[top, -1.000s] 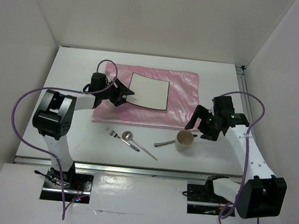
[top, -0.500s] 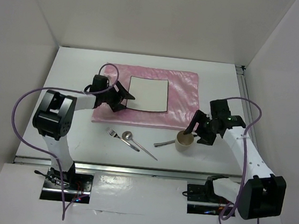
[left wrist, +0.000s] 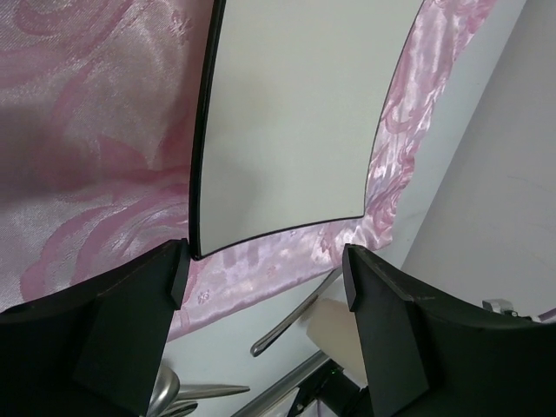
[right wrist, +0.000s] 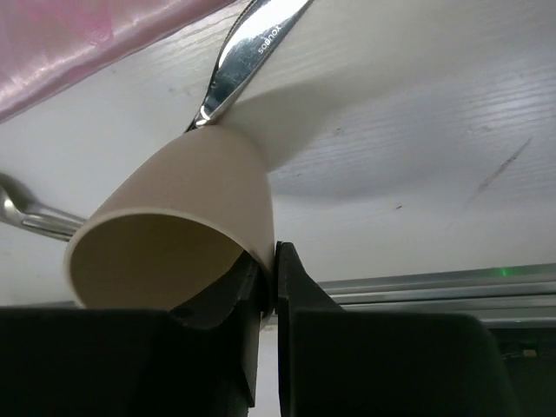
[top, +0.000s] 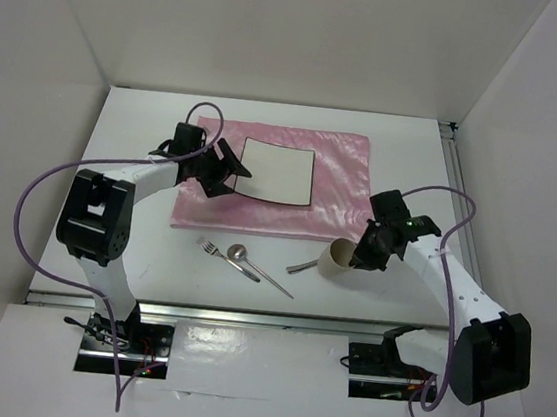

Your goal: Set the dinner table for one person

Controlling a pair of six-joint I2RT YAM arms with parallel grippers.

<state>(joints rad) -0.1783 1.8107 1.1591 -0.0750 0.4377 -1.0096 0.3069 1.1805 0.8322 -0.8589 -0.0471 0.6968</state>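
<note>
Pinching the rim of the tan cup (right wrist: 174,208) with my right gripper (right wrist: 268,278), I have one finger inside it and one outside, squeezed on its thin wall. I think I hold it this way so I can carry it up beside the plate. The cup leans over near the front of the dinner table (top: 417,144). I cannot tell if its bottom touches the table.

A silver handle (right wrist: 252,43) pokes out behind the cup. Its other end is a flat blade, so I can say it is a knife. A fork (top: 211,249) and a spoon (top: 238,254) lie off to its left.

Farther back, my left gripper (left wrist: 265,269) hangs with its fingers spread wide and nothing in them. It is at a left corner of the white square plate (left wrist: 295,122). The plate sits on the shiny pink cloth (left wrist: 87,130), likely where the meal goes. My wrist view cuts off the plate's far side. I cannot see if my fingers touch the cloth.
</note>
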